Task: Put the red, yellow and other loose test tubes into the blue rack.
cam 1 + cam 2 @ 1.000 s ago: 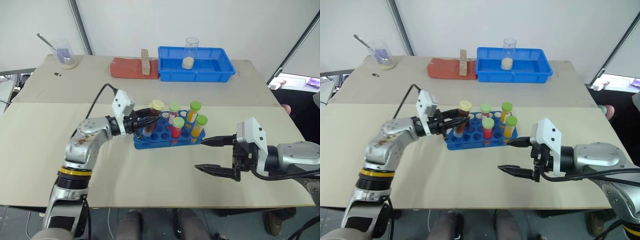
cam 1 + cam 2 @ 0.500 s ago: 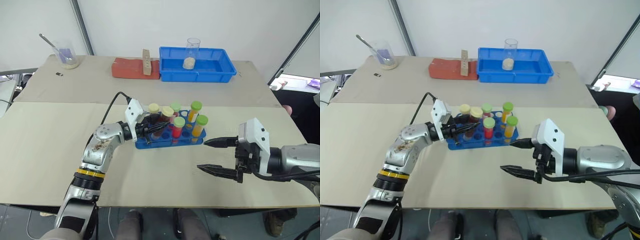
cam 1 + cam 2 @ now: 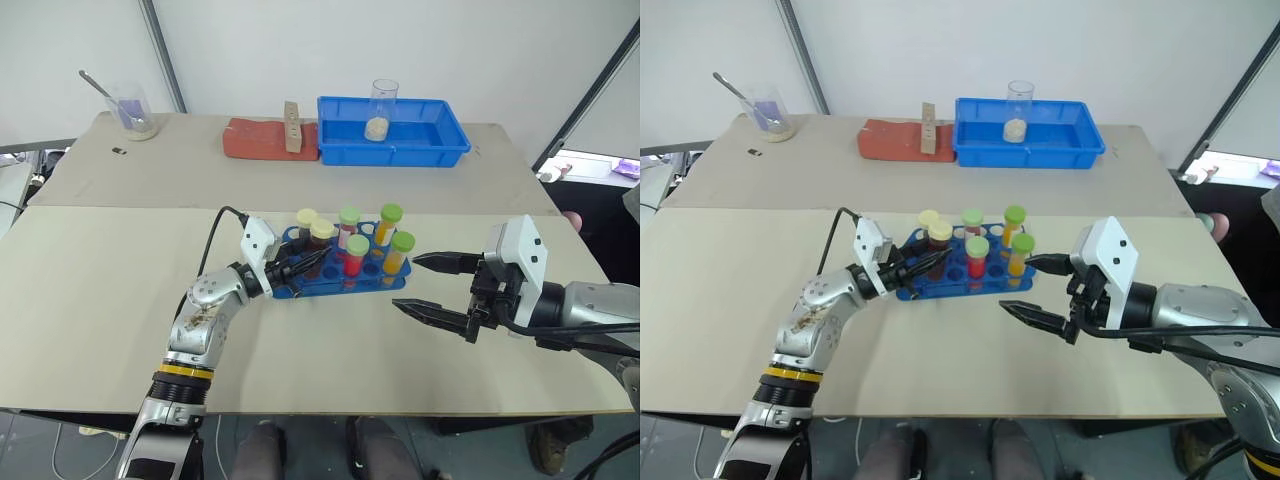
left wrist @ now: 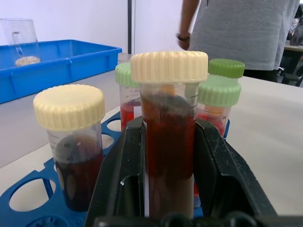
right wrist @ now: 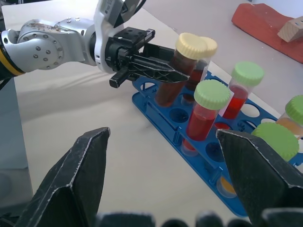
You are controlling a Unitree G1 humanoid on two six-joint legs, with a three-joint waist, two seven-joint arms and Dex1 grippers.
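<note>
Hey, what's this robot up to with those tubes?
The left tool grips a cream-capped tube of dark red liquid, lowering it into the blue rack. Five other capped tubes already stand there. The right tool hovers open beside the rack, holding nothing.

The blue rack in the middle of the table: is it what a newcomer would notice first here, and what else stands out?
Yes, the blue rack at the table's centre, full of green-capped and cream-capped tubes, catches the eye. The left gripper clasps a dark red tube with a cream cap above the rack. The right gripper hangs open just right of the rack.
</note>
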